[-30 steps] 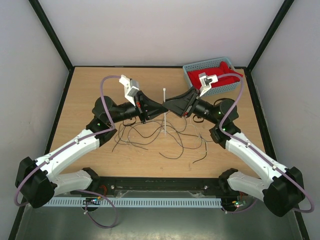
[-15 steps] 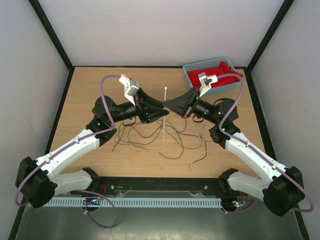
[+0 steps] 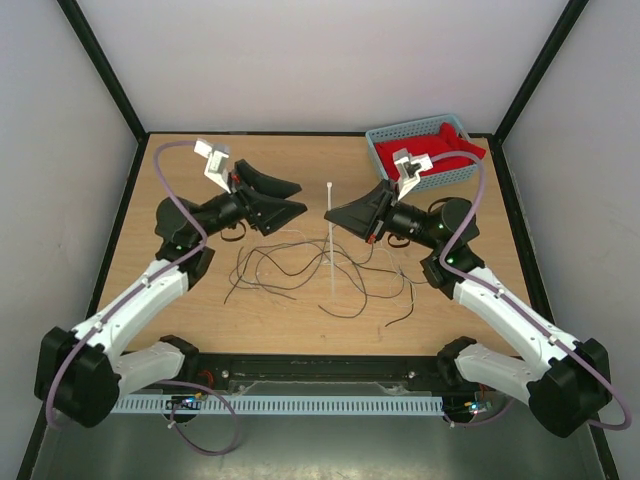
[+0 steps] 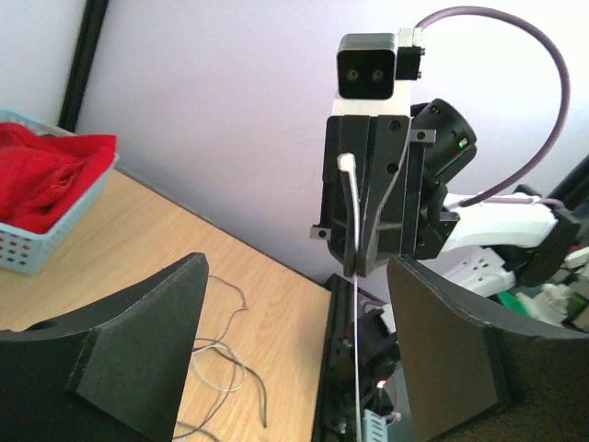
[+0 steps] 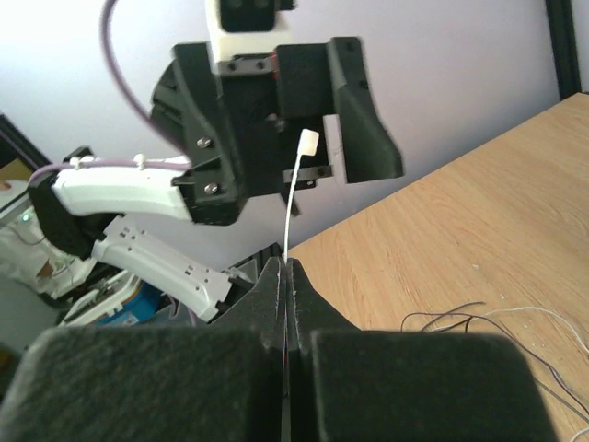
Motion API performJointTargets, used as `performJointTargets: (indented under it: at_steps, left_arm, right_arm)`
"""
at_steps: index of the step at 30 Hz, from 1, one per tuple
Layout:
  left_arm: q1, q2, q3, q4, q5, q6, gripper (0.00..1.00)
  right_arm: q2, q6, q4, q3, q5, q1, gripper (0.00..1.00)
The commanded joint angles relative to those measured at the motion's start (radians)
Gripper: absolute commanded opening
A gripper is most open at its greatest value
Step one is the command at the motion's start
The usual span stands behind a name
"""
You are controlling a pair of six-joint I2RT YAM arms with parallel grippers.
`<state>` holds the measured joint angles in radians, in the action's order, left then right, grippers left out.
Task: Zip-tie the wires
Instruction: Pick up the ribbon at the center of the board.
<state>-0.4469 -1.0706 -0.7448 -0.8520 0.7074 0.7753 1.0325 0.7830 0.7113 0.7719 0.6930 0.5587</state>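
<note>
Right gripper (image 3: pixel 331 212) is clamped on the zip tie (image 3: pixel 328 245), holding it upright over the wires (image 3: pixel 300 262) mid-table. Left gripper (image 3: pixel 299 197) is wide open nearby.

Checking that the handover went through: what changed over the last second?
The left end effector let go of the zip tie, opened and drew back to the left, away from it. The right end effector closed on the zip tie and now holds it upright. The zip tie, the wires on the table and the basket stayed where they were.
</note>
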Motion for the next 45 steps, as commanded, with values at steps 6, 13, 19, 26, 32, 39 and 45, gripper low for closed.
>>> performJointTargets:
  at_steps: [6,13,19,26,32,39,45]
  left_arm:
    - [-0.057,-0.126,-0.048,-0.302,0.060,0.143,0.73]
    - [-0.102,-0.127,-0.053,-0.302,0.038,0.108,0.61]
    - [-0.132,-0.145,-0.065,-0.302,0.029,0.079,0.47]
    - [-0.141,-0.168,-0.066,-0.302,0.027,0.059,0.23]
    - [-0.142,-0.177,-0.069,-0.302,0.030,0.040,0.00]
    - [-0.074,-0.209,-0.086,-0.274,0.054,0.100,0.00]
    - [0.079,-0.275,-0.157,-0.199,0.138,0.097,0.00]
  right_arm:
    - [0.004,-0.018,0.111,-0.029,0.077,0.014,0.00]
    - [0.025,-0.008,0.143,-0.044,0.065,0.020,0.00]
    - [0.027,0.000,0.158,-0.055,0.053,0.023,0.00]
    - [0.023,0.003,0.152,-0.062,0.032,0.023,0.00]
    - [0.023,-0.006,0.145,-0.072,0.014,0.024,0.00]
    - [-0.061,-0.156,-0.003,-0.078,-0.080,0.023,0.38]
    - [-0.175,-0.363,-0.231,-0.069,-0.241,0.022,0.55]
